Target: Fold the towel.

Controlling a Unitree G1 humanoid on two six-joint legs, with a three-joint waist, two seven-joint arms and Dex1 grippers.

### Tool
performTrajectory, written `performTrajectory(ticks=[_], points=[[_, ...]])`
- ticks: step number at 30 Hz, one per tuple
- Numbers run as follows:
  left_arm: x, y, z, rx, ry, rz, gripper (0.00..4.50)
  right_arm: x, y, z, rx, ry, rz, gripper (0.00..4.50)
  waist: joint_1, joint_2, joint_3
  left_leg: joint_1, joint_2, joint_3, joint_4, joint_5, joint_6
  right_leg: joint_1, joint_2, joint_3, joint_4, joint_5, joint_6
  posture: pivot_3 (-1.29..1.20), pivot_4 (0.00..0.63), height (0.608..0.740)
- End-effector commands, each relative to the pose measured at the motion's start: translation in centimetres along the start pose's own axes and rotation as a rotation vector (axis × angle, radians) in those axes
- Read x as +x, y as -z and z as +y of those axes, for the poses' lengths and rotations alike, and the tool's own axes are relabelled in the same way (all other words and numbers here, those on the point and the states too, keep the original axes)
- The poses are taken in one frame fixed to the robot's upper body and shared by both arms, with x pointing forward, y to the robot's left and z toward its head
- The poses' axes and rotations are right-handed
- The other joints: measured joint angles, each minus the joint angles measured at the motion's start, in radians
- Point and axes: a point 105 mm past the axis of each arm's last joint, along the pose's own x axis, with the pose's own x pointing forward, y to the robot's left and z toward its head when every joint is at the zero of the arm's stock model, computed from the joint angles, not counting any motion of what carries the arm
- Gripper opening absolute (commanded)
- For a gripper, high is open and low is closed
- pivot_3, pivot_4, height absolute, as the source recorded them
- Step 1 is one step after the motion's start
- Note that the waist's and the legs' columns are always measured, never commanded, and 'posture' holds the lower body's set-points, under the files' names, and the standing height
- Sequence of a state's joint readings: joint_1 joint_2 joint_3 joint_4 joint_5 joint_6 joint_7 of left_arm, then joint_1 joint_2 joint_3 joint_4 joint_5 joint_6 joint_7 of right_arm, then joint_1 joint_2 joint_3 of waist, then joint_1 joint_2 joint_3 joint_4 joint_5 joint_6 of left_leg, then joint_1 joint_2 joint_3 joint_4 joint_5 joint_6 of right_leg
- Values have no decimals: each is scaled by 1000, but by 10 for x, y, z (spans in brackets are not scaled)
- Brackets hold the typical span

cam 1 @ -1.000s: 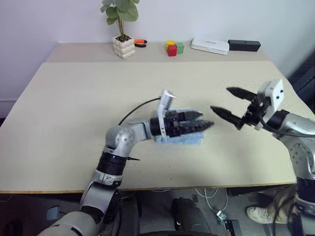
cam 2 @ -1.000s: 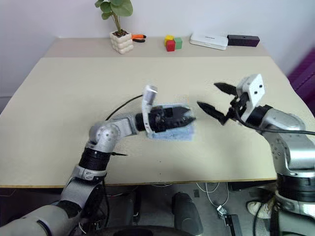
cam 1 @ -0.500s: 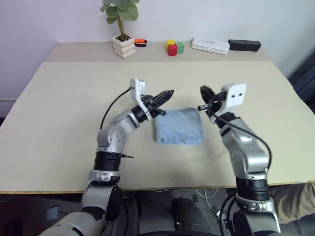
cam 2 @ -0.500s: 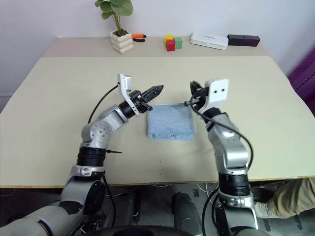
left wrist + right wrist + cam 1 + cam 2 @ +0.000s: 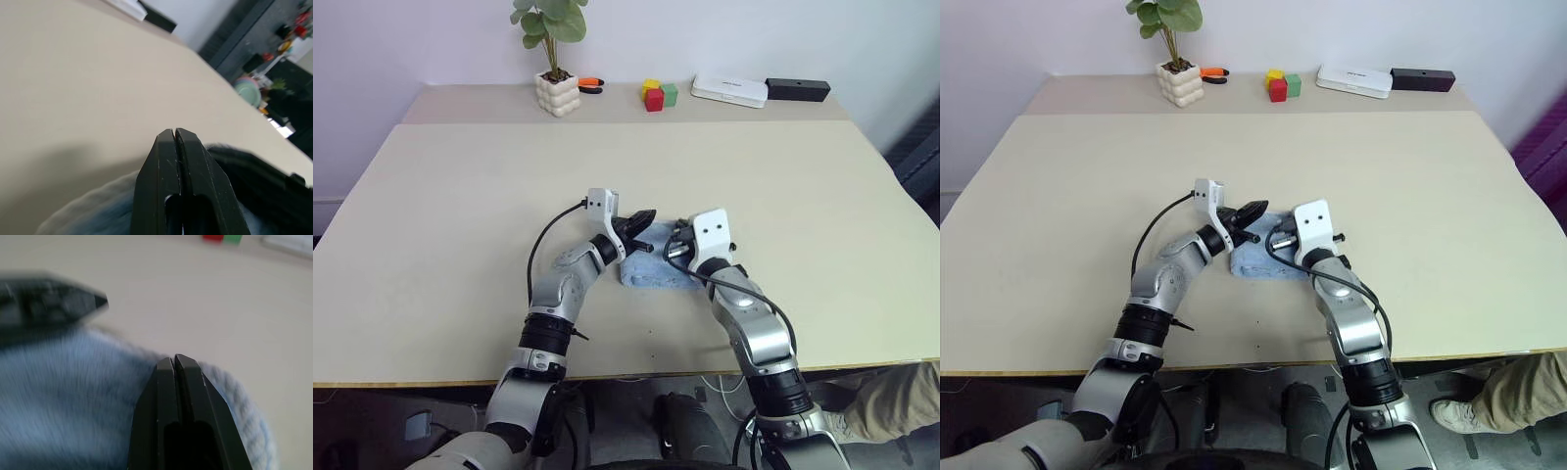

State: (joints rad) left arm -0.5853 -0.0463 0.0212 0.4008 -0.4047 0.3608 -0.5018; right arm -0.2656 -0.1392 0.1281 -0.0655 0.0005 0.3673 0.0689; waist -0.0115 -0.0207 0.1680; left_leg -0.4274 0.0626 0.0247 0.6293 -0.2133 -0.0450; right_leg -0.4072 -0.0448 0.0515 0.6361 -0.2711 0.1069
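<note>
The tabletop (image 5: 460, 196) is carrying all items. Along its far edge, from the left, a potted plant (image 5: 556, 59) is standing, an orange-handled tool (image 5: 592, 84) is lying just beside the pot, a cluster of yellow, red and green blocks (image 5: 657, 95) is sitting near the middle, and a white box (image 5: 731, 91) and a black box (image 5: 798, 90) are lying toward the far right corner.

The left gripper (image 5: 644, 217) is reaching in from the left, its two black fingers (image 5: 176, 166) pressed together with nothing between them, as the left wrist view is showing. Its tip is hanging over the left part of the towel (image 5: 651, 274); contact with the cloth cannot be told.

The towel, light blue and folded into a small compact block, is lying near the middle of the tabletop, somewhat toward the near edge, largely hidden by both arms.

The right gripper (image 5: 174, 363) is pointing over the towel from the right, its fingers (image 5: 188, 391) also closed on nothing. In the right wrist view the left gripper's tip is showing just beyond the towel's edge.

A person's leg and shoe (image 5: 891, 397) are showing below the near right corner.
</note>
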Motion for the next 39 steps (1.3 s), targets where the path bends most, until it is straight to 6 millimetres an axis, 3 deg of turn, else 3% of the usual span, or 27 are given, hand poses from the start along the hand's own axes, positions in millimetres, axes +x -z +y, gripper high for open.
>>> performTrajectory(ticks=[1, 14, 19, 21, 23, 29, 30, 35, 39], points=[[-2, -1, 6, 24, -17, -16, 0, -2, 5, -18, -11, 67, -12, 30, 1, 0, 0, 0, 0, 0, 0, 0, 0, 0, 0, 0, 0, 0, 0, 0, 150, 740], [-9, 3, 12, 27, -32, -20, 0, -8, 14, -36, 12, 168, -4, 30, 2, 0, 0, 0, 0, 0, 0, 0, 0, 1, 0, 0, 0, 0, 0, 0, 150, 740], [-10, -11, 13, -35, -9, -82, 0, -5, -2, -20, 26, 83, -64, 30, -2, 0, 0, 1, 0, 0, 0, 0, 0, 1, 0, 0, 0, 0, 0, 0, 150, 740], [-11, -15, 5, -72, 60, -91, 0, -6, -12, -20, 70, 58, -98, 519, -2, 0, 0, 1, 0, 0, 0, 0, 0, 1, 0, 0, 0, 0, 0, 0, 150, 740], [-15, -23, -6, -56, 153, -100, 886, -7, -22, -30, 111, 60, -127, 1308, -3, 0, 0, 1, 0, 0, 0, 0, 0, 1, 0, 0, 0, 0, 0, 0, 150, 740], [-32, -56, -3, 14, 251, -119, 3873, -13, -41, -63, 177, 22, -135, 4277, -1, 0, 0, 0, 0, 0, 0, 0, 0, 1, 0, 0, 0, 0, 0, 0, 150, 740], [-37, -61, -3, 38, 284, -112, 4320, -15, -45, -69, 202, 3, -130, 4500, -2, 0, 0, 0, 0, 0, 0, 0, 0, 1, 0, 0, 0, 0, 0, 0, 150, 740], [-69, -73, -9, 93, 483, -42, 4471, -25, -61, -95, 439, -109, -61, 4500, -4, 0, 0, 1, 1, 0, -1, 0, 0, 0, 0, 0, 0, 0, 0, 0, 150, 740], [-99, -76, -7, 149, 593, 47, 4471, -40, -67, -90, 606, -320, 82, 4500, -4, 1, 0, 1, 1, 0, -1, 0, 0, -1, 0, 0, 2, 0, 0, 0, 150, 740]])
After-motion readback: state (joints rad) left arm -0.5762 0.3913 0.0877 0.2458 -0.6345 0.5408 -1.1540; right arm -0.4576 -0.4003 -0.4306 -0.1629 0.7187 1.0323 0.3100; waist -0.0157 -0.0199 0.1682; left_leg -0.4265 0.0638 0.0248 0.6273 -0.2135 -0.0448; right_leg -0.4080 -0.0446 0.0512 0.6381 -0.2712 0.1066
